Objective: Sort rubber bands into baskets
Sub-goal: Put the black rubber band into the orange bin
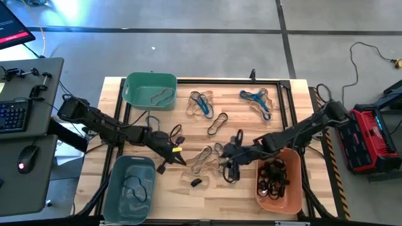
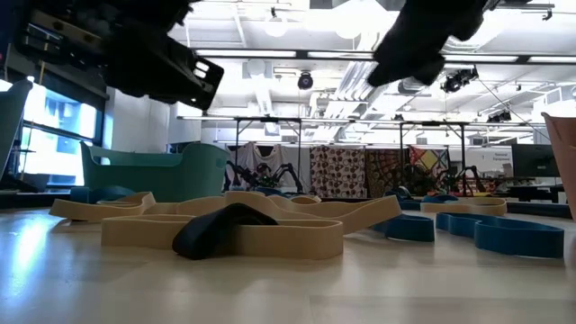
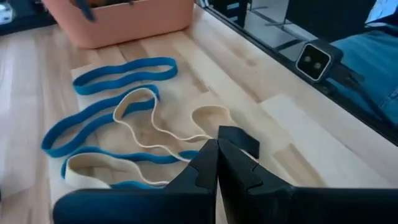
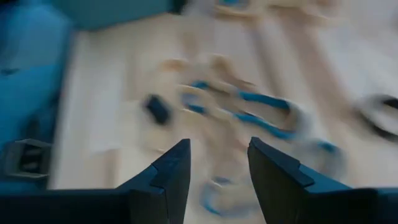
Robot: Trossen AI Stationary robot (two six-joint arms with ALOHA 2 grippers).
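Tan rubber bands point(image 2: 225, 225) lie heaped on the bench point(image 1: 242, 194), a small black piece point(image 2: 220, 227) among them. Nearby, the left gripper point(image 1: 174, 150) hovers with fingers shut and empty, while the right gripper point(image 1: 221, 152) has fingers spread, holding nothing. Black bands fill the orange basket point(image 1: 295, 198); the teal-green basket point(image 1: 135, 85) holds one tan loop lying sideways, and the grey-blue basket point(image 1: 116, 172) one dark loop.

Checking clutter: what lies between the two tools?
High view: a tangle of tan and blue rubber bands lies between left tool and right tool.

Pale wooden table point(image 1: 245, 191), smooth plastic baskets point(image 1: 151, 90)
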